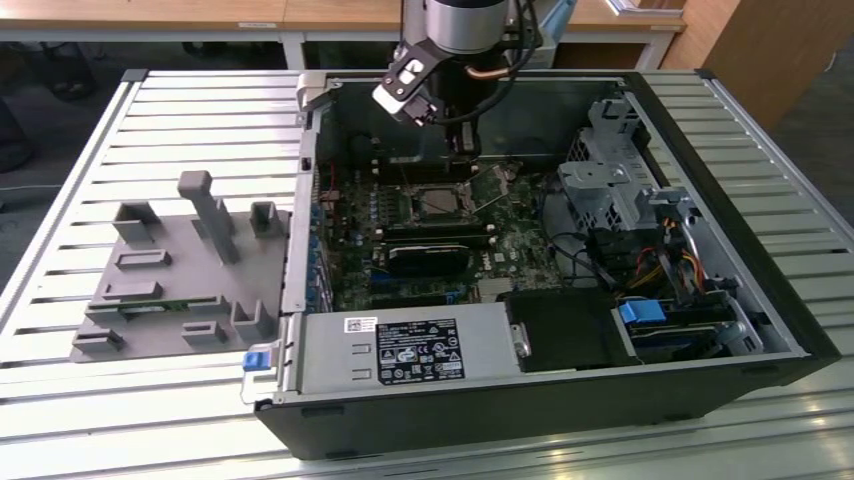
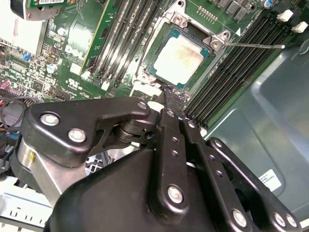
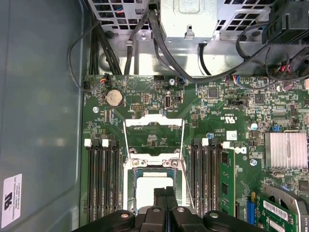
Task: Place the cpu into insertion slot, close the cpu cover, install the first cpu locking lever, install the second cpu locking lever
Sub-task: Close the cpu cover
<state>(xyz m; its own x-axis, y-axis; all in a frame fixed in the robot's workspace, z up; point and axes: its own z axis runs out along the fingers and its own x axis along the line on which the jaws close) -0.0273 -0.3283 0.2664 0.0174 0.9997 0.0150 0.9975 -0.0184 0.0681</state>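
Note:
The cpu (image 2: 181, 58) lies flat in the insertion slot (image 2: 150, 42), its dull silver top showing; it also shows in the first wrist view as the cpu (image 3: 152, 186). The cpu cover (image 3: 154, 118) is swung open and stands at a slant above the green board beyond the slot. Two thin wire levers (image 3: 126, 142) (image 3: 183, 145) run along its sides, unlatched; one lever (image 2: 253, 46) sticks out sideways. My gripper (image 3: 165, 192) hangs just above the slot's edge, shut with nothing between its fingers. In the exterior view the gripper (image 1: 463, 150) is inside the open case above the slot (image 1: 438, 203).
Long black memory slots (image 3: 104, 179) flank the socket on both sides. A finned heat sink (image 3: 286, 150), cables (image 3: 159, 53) and the drive cage (image 1: 607, 190) sit nearby. The power supply (image 1: 400, 350) lies at the case front. A grey fixture (image 1: 174, 270) stands on the slatted table (image 1: 80, 420).

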